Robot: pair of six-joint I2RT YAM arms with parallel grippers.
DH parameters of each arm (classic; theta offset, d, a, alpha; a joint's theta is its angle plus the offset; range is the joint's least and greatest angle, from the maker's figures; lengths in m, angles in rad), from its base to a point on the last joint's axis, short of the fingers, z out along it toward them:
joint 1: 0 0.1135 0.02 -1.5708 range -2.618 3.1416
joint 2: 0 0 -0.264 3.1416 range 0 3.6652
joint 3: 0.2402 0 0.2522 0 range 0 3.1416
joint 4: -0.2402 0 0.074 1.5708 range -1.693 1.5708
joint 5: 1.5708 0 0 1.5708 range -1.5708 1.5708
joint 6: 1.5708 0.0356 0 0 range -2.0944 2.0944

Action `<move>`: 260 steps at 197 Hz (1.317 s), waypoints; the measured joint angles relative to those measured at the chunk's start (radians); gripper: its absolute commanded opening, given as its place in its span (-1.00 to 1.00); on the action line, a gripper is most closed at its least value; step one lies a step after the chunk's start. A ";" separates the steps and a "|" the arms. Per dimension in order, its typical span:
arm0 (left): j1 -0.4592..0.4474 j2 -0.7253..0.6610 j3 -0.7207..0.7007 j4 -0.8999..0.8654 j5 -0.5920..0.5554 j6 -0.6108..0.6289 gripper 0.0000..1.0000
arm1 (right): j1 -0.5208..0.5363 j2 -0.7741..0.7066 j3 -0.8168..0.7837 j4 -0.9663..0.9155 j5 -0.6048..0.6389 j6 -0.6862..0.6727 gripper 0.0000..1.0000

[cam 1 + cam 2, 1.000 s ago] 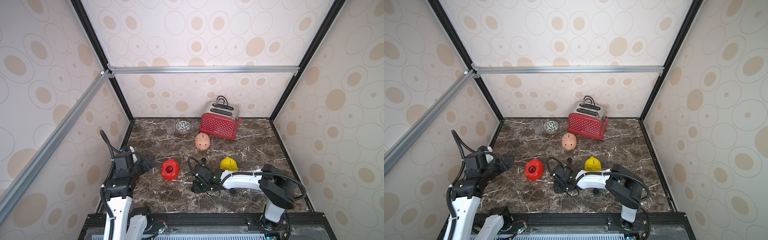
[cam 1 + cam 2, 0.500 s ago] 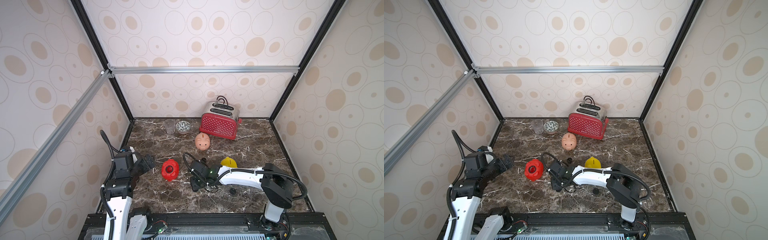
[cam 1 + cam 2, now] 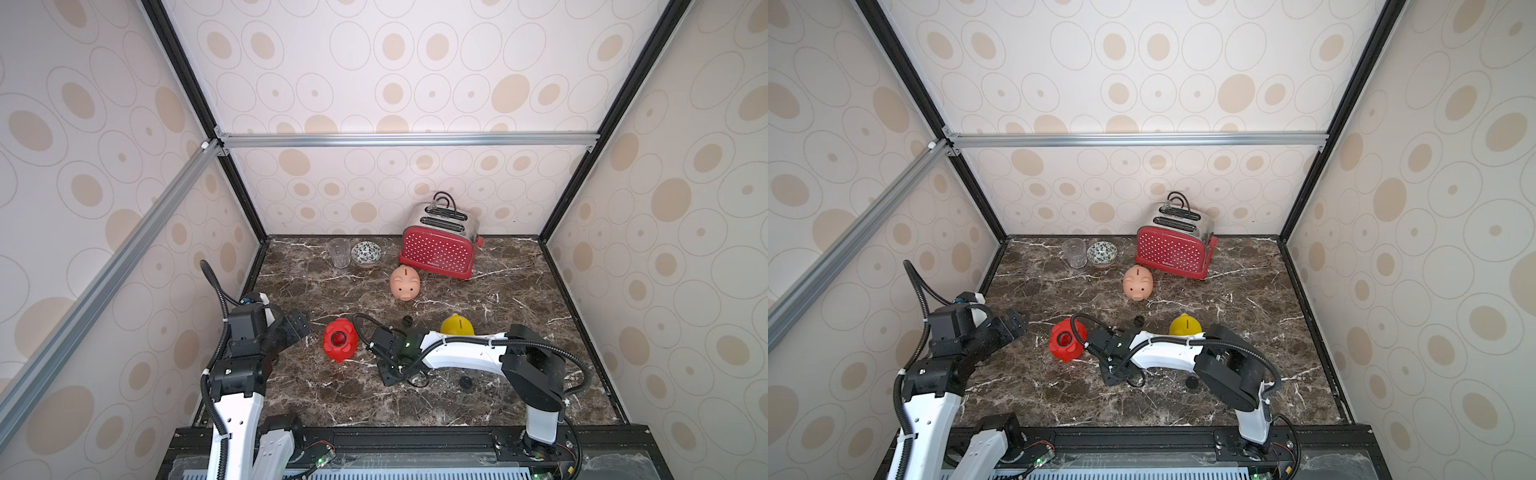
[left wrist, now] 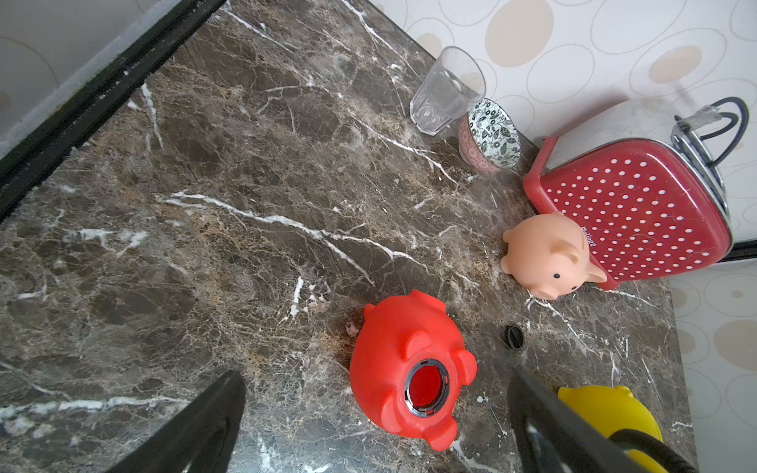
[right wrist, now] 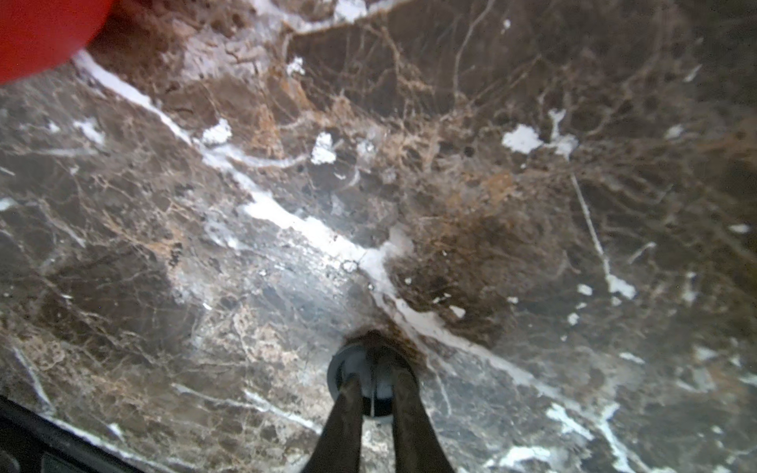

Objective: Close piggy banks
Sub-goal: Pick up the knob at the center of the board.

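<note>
The red piggy bank lies on the marble with its open belly hole facing up. The pale pink piggy bank stands in front of the toaster. The yellow piggy bank is partly hidden behind my right arm. My right gripper is low over the marble just right of the red pig, slightly open around the ridge of a round dark plug. My left gripper is open, left of the red pig and apart from it.
Two loose dark plugs lie on the marble: one between the pink and yellow pigs, another in front of my right arm. A red dotted toaster, a glass and a patterned bowl stand along the back wall.
My right arm has turned its gripper slightly in place over the plug. The left arm has not moved.
</note>
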State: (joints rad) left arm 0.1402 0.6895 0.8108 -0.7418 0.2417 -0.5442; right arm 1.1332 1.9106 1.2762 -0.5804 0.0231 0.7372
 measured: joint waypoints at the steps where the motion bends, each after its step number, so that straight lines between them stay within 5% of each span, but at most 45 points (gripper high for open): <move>1: 0.000 0.000 0.000 0.000 0.000 0.000 0.99 | 0.000 0.001 0.000 0.000 0.000 0.000 -0.64; 260: 0.000 0.000 -0.001 0.000 0.003 0.000 0.99 | 0.032 0.091 0.109 -0.121 0.083 -0.043 -0.82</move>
State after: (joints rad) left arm 0.1402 0.6899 0.8101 -0.7414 0.2447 -0.5442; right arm 1.1648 2.0014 1.3849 -0.7010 0.1062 0.6941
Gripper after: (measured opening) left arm 0.994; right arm 0.111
